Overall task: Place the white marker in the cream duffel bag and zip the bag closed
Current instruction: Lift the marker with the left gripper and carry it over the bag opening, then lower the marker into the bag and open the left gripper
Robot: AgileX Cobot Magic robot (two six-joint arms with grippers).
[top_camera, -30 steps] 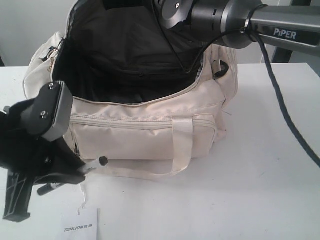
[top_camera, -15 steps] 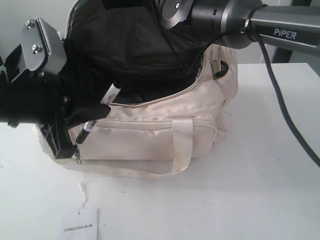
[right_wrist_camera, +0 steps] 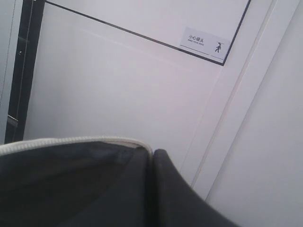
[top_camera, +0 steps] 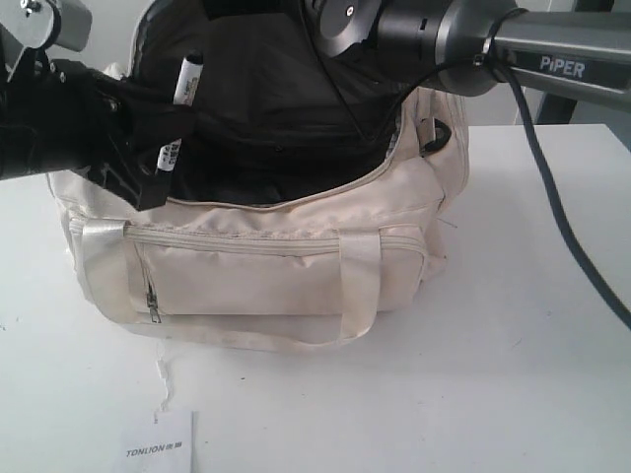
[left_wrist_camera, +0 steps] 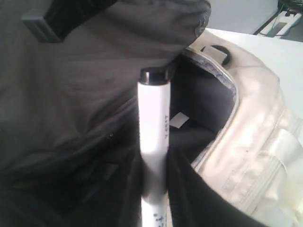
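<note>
The cream duffel bag (top_camera: 286,266) sits open on the white table, its dark lining (top_camera: 266,108) exposed. My left gripper (top_camera: 173,118) is shut on the white marker (top_camera: 183,84), holding it over the bag's left opening, dark cap up. In the left wrist view the marker (left_wrist_camera: 153,142) stands between the black fingers, above the lining and the cream rim (left_wrist_camera: 246,123). My right gripper (right_wrist_camera: 152,163) is shut on the bag's upper flap edge (right_wrist_camera: 71,142), holding it up; its arm (top_camera: 463,39) reaches in from the upper right.
A white "TONLION" card (top_camera: 158,448) lies at the table's front edge. The front pocket zipper (top_camera: 246,246) and webbing handle (top_camera: 355,286) face the camera. A black end ring (top_camera: 434,133) sits on the bag's right end. Bare table (top_camera: 532,325) lies right.
My left gripper has risen from the table in front of the bag's left end, carrying the marker up and over the bag's opening. The right arm has stayed still.
</note>
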